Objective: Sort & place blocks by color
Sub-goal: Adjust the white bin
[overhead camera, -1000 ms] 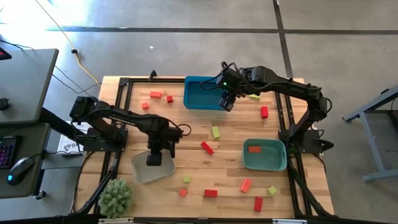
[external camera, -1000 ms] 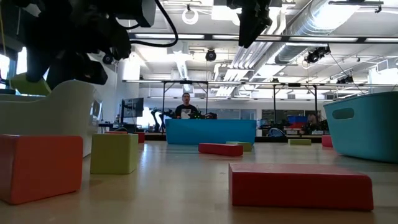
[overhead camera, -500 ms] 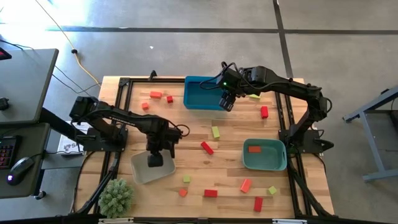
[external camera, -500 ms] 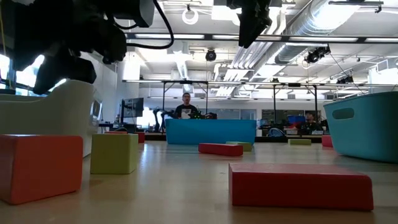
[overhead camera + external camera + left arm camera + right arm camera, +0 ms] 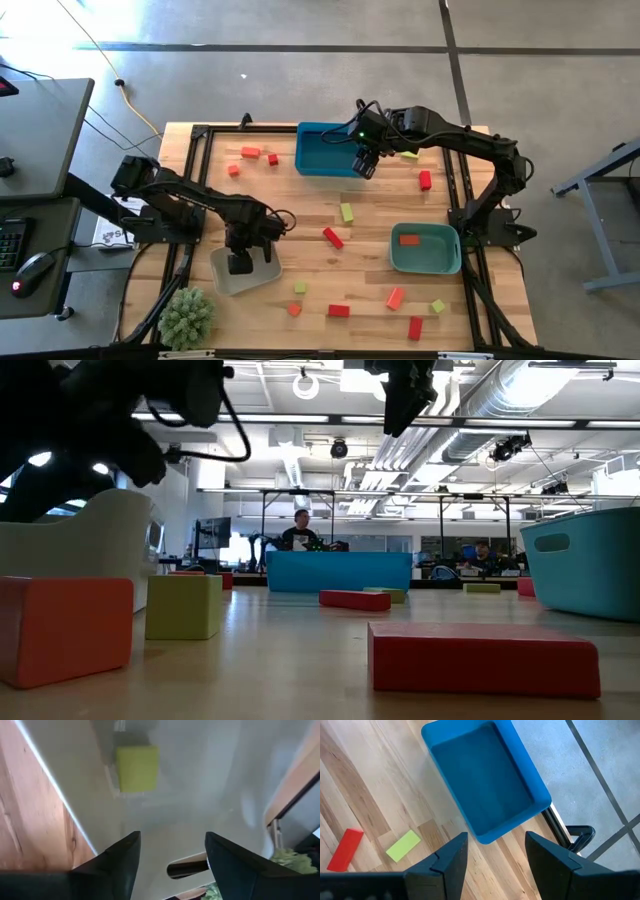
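Left gripper: over the beige tray, fingers apart and empty; since a second ago it has shifted toward the tray's left side. Yellow-green block: lies inside this tray, hidden under the arm in the high view. Right gripper: fingers apart, above the blue tray, position unchanged. Teal tray: holds one orange-red block. Remaining blocks: scattered on the table, some partly cut off in the low view

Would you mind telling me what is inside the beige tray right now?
One yellow-green block lies in the beige tray. From above, the left gripper covers part of the tray floor, so more cannot be excluded.
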